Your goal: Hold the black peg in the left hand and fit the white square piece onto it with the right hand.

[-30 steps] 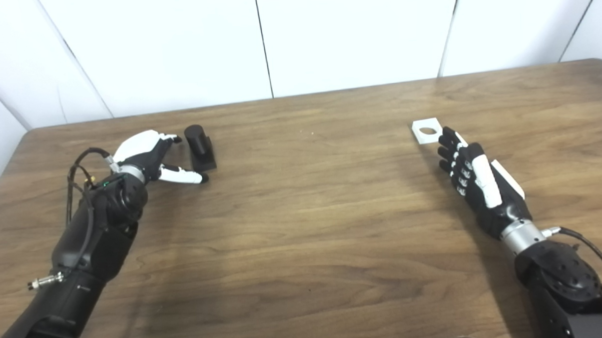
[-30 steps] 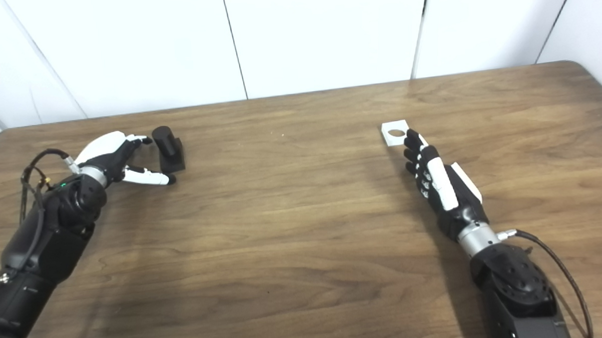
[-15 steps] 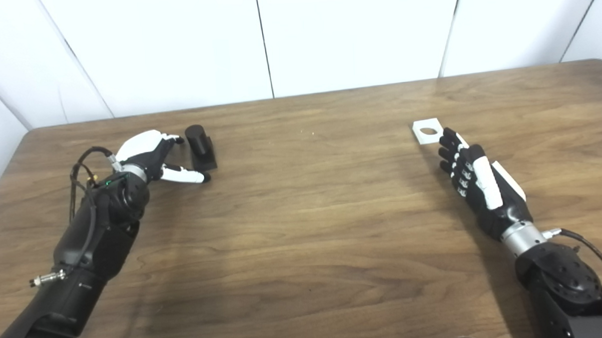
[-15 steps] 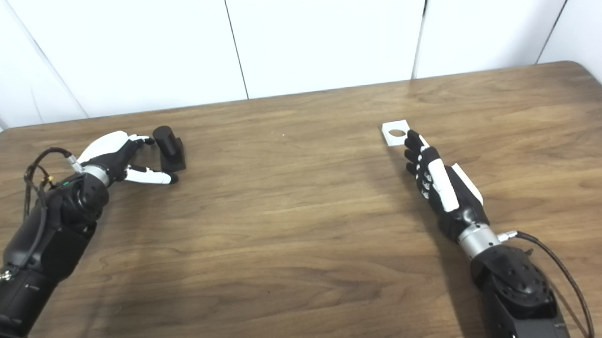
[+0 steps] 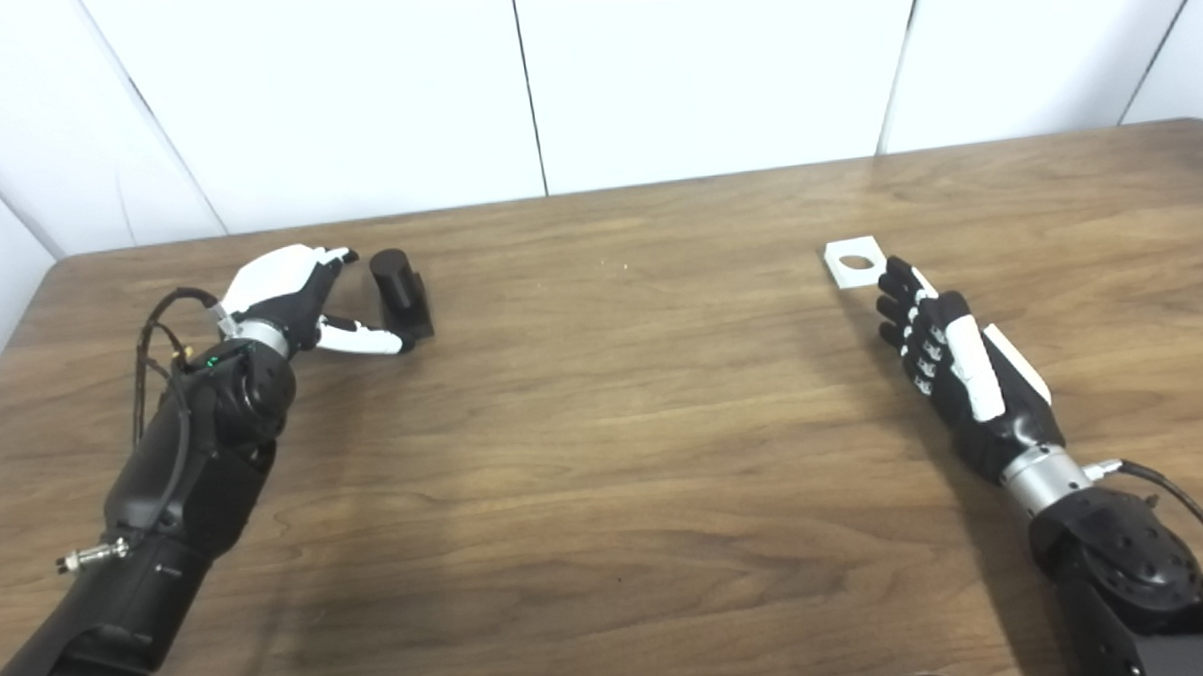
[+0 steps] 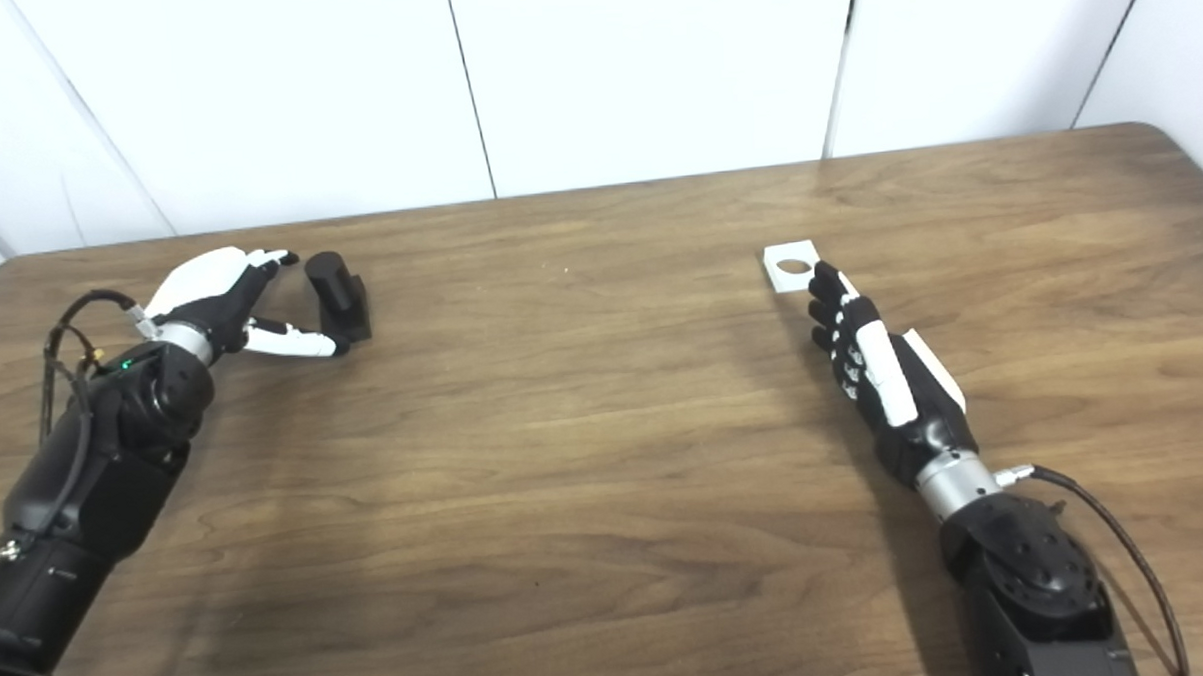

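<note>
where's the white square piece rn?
The white square piece lies flat on the table's right side, just beyond the right hand's fingertips, far from the black peg.

My left hand [image 5: 295,307] covers part of the black peg's [image 5: 400,293] base near the desk's [image 5: 614,398] far left corner, and I cannot tell whether my thumb touches it.
</note>
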`<state>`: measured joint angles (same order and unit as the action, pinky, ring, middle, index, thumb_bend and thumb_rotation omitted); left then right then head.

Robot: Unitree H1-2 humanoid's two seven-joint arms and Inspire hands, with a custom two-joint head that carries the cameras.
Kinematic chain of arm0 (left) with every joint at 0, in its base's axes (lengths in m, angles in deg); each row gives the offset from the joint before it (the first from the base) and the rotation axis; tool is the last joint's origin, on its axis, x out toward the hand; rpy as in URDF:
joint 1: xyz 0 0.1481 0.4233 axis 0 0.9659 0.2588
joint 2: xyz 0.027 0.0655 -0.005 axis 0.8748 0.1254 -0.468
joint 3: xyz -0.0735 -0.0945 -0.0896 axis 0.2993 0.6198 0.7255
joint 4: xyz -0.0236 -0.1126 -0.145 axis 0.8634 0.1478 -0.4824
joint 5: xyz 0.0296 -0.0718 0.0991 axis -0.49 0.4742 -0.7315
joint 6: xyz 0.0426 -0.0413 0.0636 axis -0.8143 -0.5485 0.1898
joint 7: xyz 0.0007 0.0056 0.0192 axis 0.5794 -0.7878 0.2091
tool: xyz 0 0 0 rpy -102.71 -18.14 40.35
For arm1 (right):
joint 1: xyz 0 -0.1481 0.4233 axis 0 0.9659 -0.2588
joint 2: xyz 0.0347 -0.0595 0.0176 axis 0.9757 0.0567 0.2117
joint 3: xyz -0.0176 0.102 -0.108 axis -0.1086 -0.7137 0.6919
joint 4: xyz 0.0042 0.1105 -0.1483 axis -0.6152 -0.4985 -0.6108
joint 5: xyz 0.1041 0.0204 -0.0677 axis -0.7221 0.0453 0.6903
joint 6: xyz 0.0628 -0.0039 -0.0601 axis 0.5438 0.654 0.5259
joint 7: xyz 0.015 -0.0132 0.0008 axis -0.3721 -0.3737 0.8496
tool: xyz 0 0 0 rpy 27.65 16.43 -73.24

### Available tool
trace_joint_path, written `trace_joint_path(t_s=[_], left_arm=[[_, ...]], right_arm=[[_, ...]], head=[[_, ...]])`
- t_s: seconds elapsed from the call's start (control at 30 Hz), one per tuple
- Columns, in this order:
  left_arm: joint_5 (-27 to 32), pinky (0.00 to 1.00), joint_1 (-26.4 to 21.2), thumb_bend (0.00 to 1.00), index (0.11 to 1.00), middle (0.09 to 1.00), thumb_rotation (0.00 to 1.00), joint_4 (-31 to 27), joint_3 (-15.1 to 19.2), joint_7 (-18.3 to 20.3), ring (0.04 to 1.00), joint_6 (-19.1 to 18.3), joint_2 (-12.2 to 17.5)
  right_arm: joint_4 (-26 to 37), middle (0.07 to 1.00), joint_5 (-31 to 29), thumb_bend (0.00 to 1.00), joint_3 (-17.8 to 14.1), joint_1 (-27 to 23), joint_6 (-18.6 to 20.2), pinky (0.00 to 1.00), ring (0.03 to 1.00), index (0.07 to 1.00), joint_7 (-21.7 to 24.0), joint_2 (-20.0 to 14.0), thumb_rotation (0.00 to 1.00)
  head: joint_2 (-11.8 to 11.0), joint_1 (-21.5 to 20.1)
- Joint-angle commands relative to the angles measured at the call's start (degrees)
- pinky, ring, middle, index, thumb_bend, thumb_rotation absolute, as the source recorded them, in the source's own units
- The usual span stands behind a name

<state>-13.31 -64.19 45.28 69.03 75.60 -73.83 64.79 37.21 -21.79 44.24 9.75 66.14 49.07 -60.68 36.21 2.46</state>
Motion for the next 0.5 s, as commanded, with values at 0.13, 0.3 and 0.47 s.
trace_joint_path(t_s=[0.13,0.3,0.47], left_arm=[[-0.2,1.00,-3.4,0.94,0.931,1.000,0.50,-0.3,0.6,-0.8,1.000,0.3,1.2],[0.2,1.00,-4.1,0.94,0.916,1.000,0.49,0.4,0.4,0.2,1.000,0.4,1.3],[0.8,1.00,-5.0,0.95,0.907,1.000,0.50,1.7,-0.1,1.5,1.000,1.3,1.3]], right_arm=[[0.1,1.000,-0.4,0.65,0.3,-0.4,0.3,1.00,1.000,1.000,0.7,-0.5,1.00],[0.1,1.000,-0.3,0.65,0.2,-0.4,0.2,1.00,1.000,1.000,0.8,-0.9,1.00],[0.1,1.000,-0.6,0.64,0.1,-0.3,-0.1,1.00,1.000,1.000,1.0,-1.0,1.00]], head=[[0.1,0.0],[0.1,0.0],[-0.2,-0.3]])
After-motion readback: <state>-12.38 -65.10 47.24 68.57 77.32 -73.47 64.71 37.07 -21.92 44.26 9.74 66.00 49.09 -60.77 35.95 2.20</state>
